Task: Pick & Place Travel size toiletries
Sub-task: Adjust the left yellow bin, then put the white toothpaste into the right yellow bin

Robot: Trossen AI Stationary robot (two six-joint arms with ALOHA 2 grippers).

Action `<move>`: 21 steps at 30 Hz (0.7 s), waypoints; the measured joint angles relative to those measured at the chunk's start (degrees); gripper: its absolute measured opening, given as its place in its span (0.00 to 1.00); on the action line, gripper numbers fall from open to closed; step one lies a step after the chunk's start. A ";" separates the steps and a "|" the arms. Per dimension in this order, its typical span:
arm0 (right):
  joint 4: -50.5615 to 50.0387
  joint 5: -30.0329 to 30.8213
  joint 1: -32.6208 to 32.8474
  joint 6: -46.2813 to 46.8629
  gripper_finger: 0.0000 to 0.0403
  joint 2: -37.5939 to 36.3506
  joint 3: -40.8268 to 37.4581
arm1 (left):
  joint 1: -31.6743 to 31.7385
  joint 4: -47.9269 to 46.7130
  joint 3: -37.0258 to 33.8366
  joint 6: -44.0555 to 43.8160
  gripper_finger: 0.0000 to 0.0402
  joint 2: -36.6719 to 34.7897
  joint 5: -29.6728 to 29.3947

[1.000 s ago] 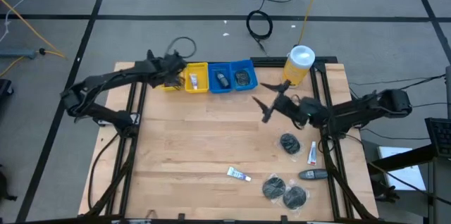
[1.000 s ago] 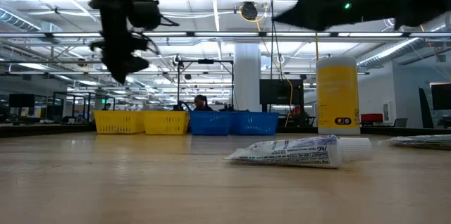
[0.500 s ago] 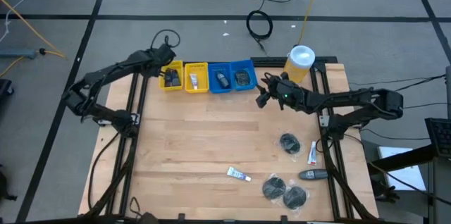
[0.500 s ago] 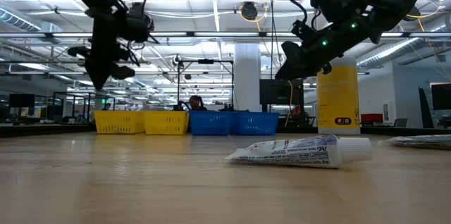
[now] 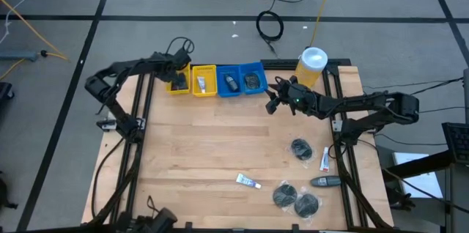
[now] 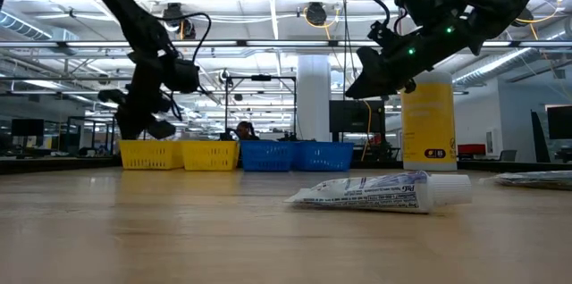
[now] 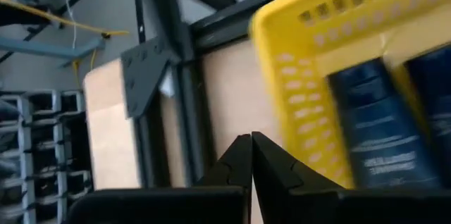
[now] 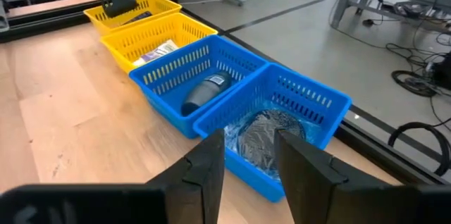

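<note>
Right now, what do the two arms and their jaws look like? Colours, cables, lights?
Both arms are slim, jointed and matte black, with black cables looping loose along them. The left gripper ends in two flat black tapered fingers. The right gripper has broader black fingers with stepped inner faces, and small green lights glow on that arm's wrist in the low view.

Motion blur smeared the yellow slotted plastic bin [image 7: 366,55] and the dark blue labelled packets [image 7: 377,129] inside it, cut off at the frame edge. The crinkled dark packet [image 8: 264,136] sat partly hidden behind the right end effector [image 8: 248,164].
</note>
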 joint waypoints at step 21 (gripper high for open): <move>-4.88 -2.76 -2.39 5.75 0.27 2.44 -0.07 | -1.15 6.53 0.00 8.16 0.03 -9.03 1.10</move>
